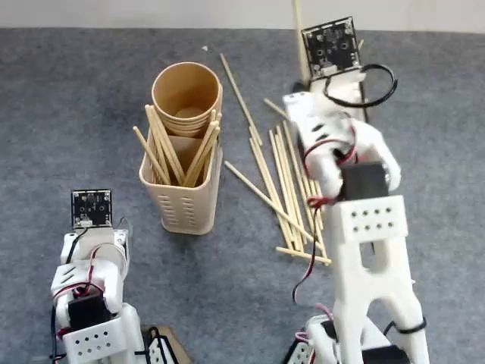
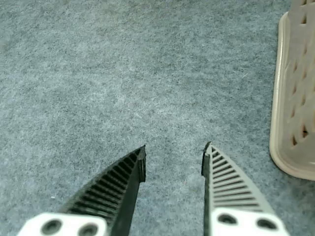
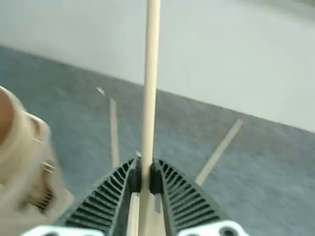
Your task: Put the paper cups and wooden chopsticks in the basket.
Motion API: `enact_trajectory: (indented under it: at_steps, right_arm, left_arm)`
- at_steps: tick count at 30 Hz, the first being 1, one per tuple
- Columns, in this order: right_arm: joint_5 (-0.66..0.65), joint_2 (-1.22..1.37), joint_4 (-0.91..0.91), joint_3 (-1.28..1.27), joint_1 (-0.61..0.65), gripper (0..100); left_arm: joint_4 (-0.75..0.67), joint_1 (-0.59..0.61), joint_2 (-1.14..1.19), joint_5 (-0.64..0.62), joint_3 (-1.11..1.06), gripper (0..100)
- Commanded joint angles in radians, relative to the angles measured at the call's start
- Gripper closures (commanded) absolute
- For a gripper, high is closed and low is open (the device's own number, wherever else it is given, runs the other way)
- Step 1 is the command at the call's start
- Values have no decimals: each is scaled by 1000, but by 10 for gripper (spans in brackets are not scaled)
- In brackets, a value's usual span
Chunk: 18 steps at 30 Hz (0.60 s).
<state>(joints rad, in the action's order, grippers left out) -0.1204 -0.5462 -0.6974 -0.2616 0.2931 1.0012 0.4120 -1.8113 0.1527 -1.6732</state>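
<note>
Grey, nubbly felt [image 1: 76, 114] is covering the table. Just toward 9 o'clock from the centre of the high view, a beige plastic basket [image 1: 182, 201] is standing upright on it. The basket is tall and squarish with rounded corners, and rows of small slots are running down its walls.

A stack of tan paper cups [image 1: 186, 95] is sitting in the basket's 12 o'clock half, rising above the rim with its smooth round mouth facing up. A bundle of pale wooden chopsticks [image 1: 170, 155] is leaning in the 6 o'clock half, the upper ends fanning out toward 10 and 2 o'clock.

At 3 o'clock of the basket, loose chopsticks [image 1: 284, 189] are lying flat on the felt. They are thin, straight sticks, most with their long axes running roughly from 11 to 5 o'clock, and one is lying crosswise at their 6 o'clock ends.

The right gripper [image 3: 145, 179], with black ribbed fingers, is pinching a single chopstick [image 3: 150, 73] tightly. The stick is running lengthwise out past the fingertips. In the high view this held stick is pointing to 12 o'clock at the felt's far border.

The left gripper [image 2: 174, 157] is hanging over bare felt toward 7 o'clock of the basket. It is holding its ribbed fingers moderately apart with nothing between them, and the basket's slotted wall is showing nearby.
</note>
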Motion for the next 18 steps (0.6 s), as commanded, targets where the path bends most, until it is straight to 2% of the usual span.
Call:
enact_trajectory:
  at_steps: [1,5,9,14,16,18]
  right_arm:
    - [129,-104,102,44,142,993]
    - [250,-154,223,-71,289,993]
    - [264,-154,403,-249,387,993]
    - [265,-111,561,-400,418,988]
    - [262,-102,561,-427,414,979]
    - [262,-101,539,-418,412,925]
  left_arm:
    - [-15,-10,-5,12,-2,787]
    - [-17,-10,-5,12,-2,787]
    - [-17,-10,-5,12,-2,787]
    - [-17,-10,-5,12,-2,787]
    - [-17,-10,-5,12,-2,787]
    - [-17,-10,-5,12,-2,787]
